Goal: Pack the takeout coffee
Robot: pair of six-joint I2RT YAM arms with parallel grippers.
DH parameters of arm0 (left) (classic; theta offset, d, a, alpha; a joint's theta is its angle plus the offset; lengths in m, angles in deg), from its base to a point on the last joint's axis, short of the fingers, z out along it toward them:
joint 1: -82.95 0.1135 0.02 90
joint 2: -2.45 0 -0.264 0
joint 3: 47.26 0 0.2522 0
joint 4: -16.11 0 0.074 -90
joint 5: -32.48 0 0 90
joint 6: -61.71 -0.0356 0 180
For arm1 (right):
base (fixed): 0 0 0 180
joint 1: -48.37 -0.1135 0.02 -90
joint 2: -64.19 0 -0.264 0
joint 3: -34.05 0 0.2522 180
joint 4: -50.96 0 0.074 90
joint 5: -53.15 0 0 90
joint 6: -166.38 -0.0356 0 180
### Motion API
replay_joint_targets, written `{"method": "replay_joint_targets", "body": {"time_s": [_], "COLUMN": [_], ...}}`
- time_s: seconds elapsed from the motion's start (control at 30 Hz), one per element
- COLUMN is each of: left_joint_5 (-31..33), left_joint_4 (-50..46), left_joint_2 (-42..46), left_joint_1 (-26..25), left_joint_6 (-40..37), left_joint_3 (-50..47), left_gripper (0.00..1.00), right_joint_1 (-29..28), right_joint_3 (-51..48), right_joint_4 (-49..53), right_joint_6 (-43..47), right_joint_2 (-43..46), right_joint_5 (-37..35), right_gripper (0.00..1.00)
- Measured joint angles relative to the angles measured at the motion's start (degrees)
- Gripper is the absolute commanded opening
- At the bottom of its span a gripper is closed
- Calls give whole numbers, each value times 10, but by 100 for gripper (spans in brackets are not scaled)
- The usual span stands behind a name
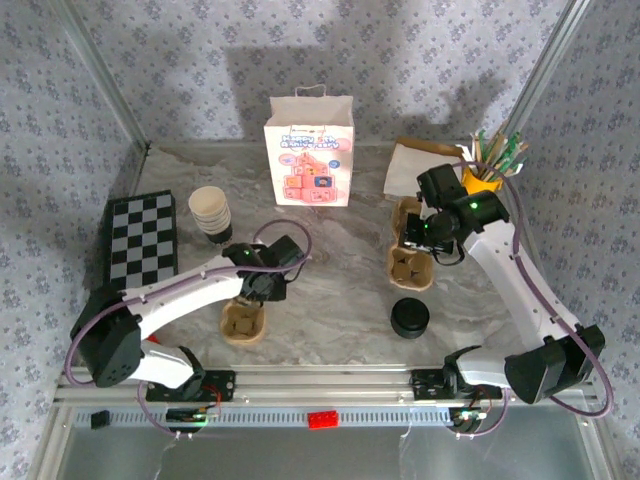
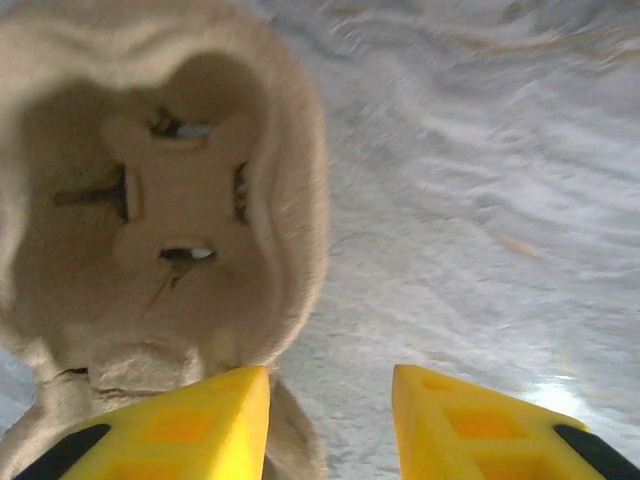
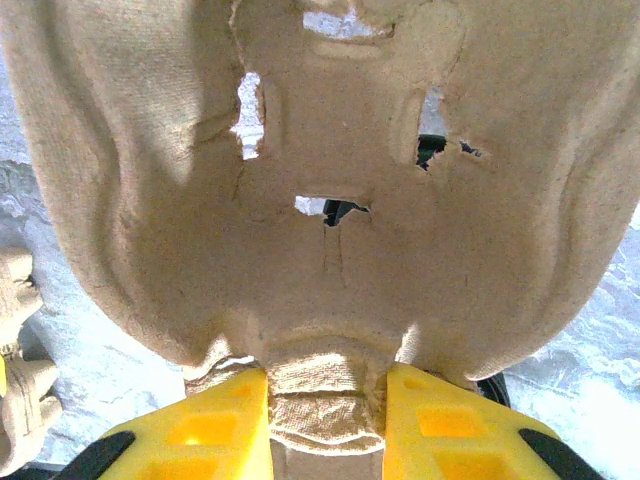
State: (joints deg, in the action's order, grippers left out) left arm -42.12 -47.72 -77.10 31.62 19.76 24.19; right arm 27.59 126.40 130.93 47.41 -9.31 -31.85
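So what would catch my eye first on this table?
The white paper bag with its pink print stands out, upright at the back of the table. Nearer, on the right side, the right gripper is open around the middle of a brown cup tray, with a black lid lying just nearer the arms. A checkerboard lies at the left.
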Motion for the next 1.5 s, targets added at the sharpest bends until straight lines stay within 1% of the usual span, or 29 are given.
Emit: {"method": "replay_joint_targets", "body": {"time_s": [0.1, 0.27, 0.33, 0.43, 0.53, 0.7, 0.83, 1.1, 1.3, 1.5], "left_joint_5": [-16, -27, -25, -22, -21, -26, -34, -34, -27, -23], "left_joint_4": [11, 35, 38, 44, 50, 73, 82, 76, 24, -39], "left_joint_2": [9, 57, 65, 67, 54, -5, -72, -203, -322, -427], "left_joint_1": [0, 8, 23, 59, 104, 187, 221, 252, 262, 270], "left_joint_6": [-8, -32, -47, -76, -98, -116, -127, -176, -222, -267], "left_joint_3": [55, 142, 185, 245, 292, 344, 395, 556, 737, 882], "left_gripper": [42, 47, 50, 53, 55, 59, 61, 62, 59, 55], "right_joint_1": [0, 7, 14, 24, 28, 33, 35, 35, 36, 35], "right_joint_3": [11, 28, 34, 41, 47, 53, 57, 75, 81, 98], "right_joint_4": [0, -1, -3, -10, -19, -31, -35, -37, -40, -45], "right_joint_6": [5, 17, 20, 23, 25, 25, 27, 31, 32, 38], "right_joint_2": [-3, -12, -16, -21, -25, -38, -49, -68, -84, -89], "right_joint_5": [0, 4, 4, 6, 7, 11, 13, 15, 17, 19], "right_gripper": [27, 28, 28, 28, 28, 28, 28, 27, 27, 27]}}
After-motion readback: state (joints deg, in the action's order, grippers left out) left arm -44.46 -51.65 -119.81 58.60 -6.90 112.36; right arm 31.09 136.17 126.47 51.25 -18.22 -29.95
